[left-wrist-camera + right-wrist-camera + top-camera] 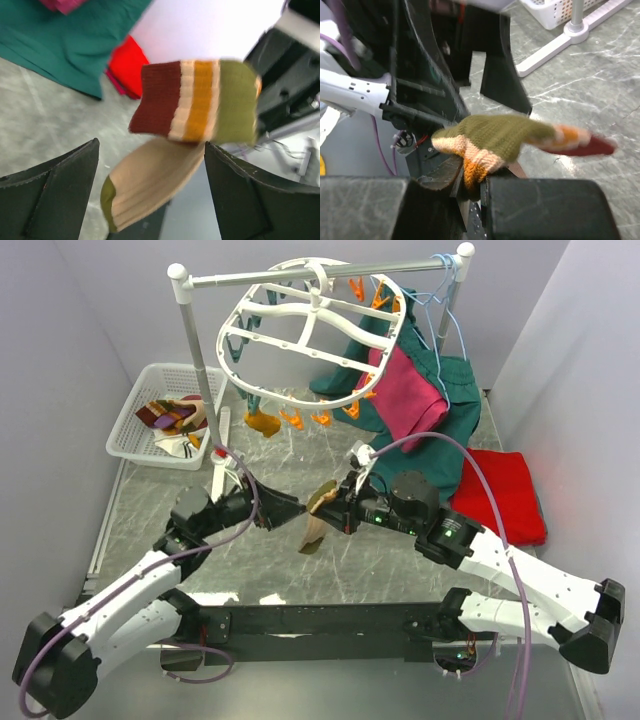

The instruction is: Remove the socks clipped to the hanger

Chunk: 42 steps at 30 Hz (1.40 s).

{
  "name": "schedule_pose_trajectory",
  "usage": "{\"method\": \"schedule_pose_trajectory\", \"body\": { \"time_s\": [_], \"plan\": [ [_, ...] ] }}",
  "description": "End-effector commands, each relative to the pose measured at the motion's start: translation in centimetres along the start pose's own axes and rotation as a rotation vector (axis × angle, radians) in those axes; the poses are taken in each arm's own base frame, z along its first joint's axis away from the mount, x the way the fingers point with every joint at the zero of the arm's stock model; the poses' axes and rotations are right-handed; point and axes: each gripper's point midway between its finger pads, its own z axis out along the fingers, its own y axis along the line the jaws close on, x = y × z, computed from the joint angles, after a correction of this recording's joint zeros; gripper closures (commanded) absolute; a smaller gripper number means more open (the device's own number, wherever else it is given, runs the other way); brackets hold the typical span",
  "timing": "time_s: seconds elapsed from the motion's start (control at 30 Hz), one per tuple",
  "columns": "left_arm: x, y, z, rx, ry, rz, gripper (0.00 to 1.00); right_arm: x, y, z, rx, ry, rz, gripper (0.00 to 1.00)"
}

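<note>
While the left gripper (288, 508) stood wide open at centre-left, gripping nothing, the sock (318, 515) hung in the air just to its right, between the two grippers and above the table (300, 585). In the left wrist view the sock (195, 102) sat just ahead of the parted black fingers (60, 190); whether it touched them, could not tell. Right of it, the right gripper (470, 185) was clamped shut on the middle of the sock (495, 137).

Handling, judged: light, soft, fully limp knit. It drooped and folded under its own weight and was not fragile. Ribbed fabric should not slip much. Best hold looked like a pinch on the doubled cuff or the toe, not the floppy middle.

Looks: bands of maroon, cream, mustard and olive, a beige ribbed foot, an olive toe. A free end blurred in both wrist views.

Far left, a white basket (135, 425) held a few patterned socks (170, 420). At far centre the hanger (310, 330) hung from the pole rack (300, 275) with a mustard sock (262, 423) clipped at its near rim.
</note>
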Motion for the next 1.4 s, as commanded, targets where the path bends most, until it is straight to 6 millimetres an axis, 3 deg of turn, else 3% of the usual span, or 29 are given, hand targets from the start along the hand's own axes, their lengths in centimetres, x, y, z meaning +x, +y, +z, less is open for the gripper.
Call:
{"method": "schedule_pose_trajectory", "body": {
  "time_s": [0.0, 0.27, 0.33, 0.43, 0.47, 0.53, 0.63, 0.67, 0.7, 0.73, 0.77, 0.8, 0.87, 0.97, 1.03, 1.07, 1.17, 1.37],
  "plan": [
    [0.7, -4.2, -0.7, 0.244, -0.019, -0.019, 0.11, -4.2, 1.0, -1.1, 0.007, -0.115, 0.009, 0.93],
    [3.8, -5.9, -0.1, 0.351, 0.085, 0.027, 0.11, -4.6, 1.0, -1.7, 0.015, -0.138, 0.032, 0.93],
    [4.4, -5.4, 0.7, 0.322, 0.114, 0.031, 0.11, -4.9, 1.4, -1.9, -0.003, -0.148, 0.045, 0.93],
    [5.0, -4.0, 2.0, 0.235, 0.135, 0.02, 0.2, -4.8, 2.5, -1.8, -0.061, -0.137, 0.064, 0.93],
    [4.6, -3.5, 2.4, 0.204, 0.111, 0.018, 0.31, -4.6, 2.7, -1.8, -0.075, -0.128, 0.069, 0.92],
    [4.2, -2.7, 2.6, 0.152, 0.085, 0.003, 0.43, -4.2, 3.2, -1.4, -0.109, -0.098, 0.069, 0.88],
    [2.4, -1.3, 2.5, 0.038, -0.012, 0.012, 0.65, -3.1, 2.8, -0.9, -0.099, -0.059, 0.074, 0.81],
    [1.9, -0.7, 2.4, -0.005, -0.034, 0.016, 0.8, -2.8, 2.6, -0.8, -0.091, -0.051, 0.077, 0.79],
    [-0.2, -0.4, 2.1, -0.063, -0.121, 0.028, 0.89, -2.5, 2.4, -0.7, -0.084, -0.045, 0.079, 0.72],
    [-1.0, 0.2, 1.8, -0.116, -0.153, 0.027, 0.99, -2.1, 2.0, -0.7, -0.068, -0.039, 0.081, 0.65],
    [-1.0, 2.5, 1.1, -0.237, -0.155, -0.003, 0.99, -2.1, 1.9, -0.7, -0.062, -0.041, 0.079, 0.57],
    [-2.9, 2.7, 0.3, -0.289, -0.233, -0.009, 0.99, -2.0, 1.8, -0.8, -0.059, -0.042, 0.074, 0.43],
    [-4.1, 5.1, -1.5, -0.41, -0.272, -0.036, 0.99, -1.7, 1.2, -0.9, -0.032, -0.041, 0.073, 0.36],
    [-7.4, 7.0, -4.6, -0.531, -0.393, -0.083, 0.99, -1.4, 0.6, -1.1, 0.002, -0.04, 0.065, 0.23],
    [-8.3, 7.9, -6.0, -0.587, -0.398, -0.103, 0.99, -1.3, 0.4, -1.3, 0.009, -0.041, 0.058, 0.18],
    [-9.5, 9.4, -7.2, -0.638, -0.425, -0.113, 0.99, -1.4, 0.4, -1.3, 0.009, -0.046, 0.053, 0.18],
    [-11.9, 11.0, -9.2, -0.7, -0.445, -0.162, 0.99, -1.2, 0.3, -1.4, 0.01, -0.041, 0.045, 0.16],
    [-18.2, 14.0, -14.2, -0.799, -0.691, -0.243, 0.99, -1.1, 0.3, -2.3, 0.019, -0.056, 0.036, 0.15]
  ]
}}
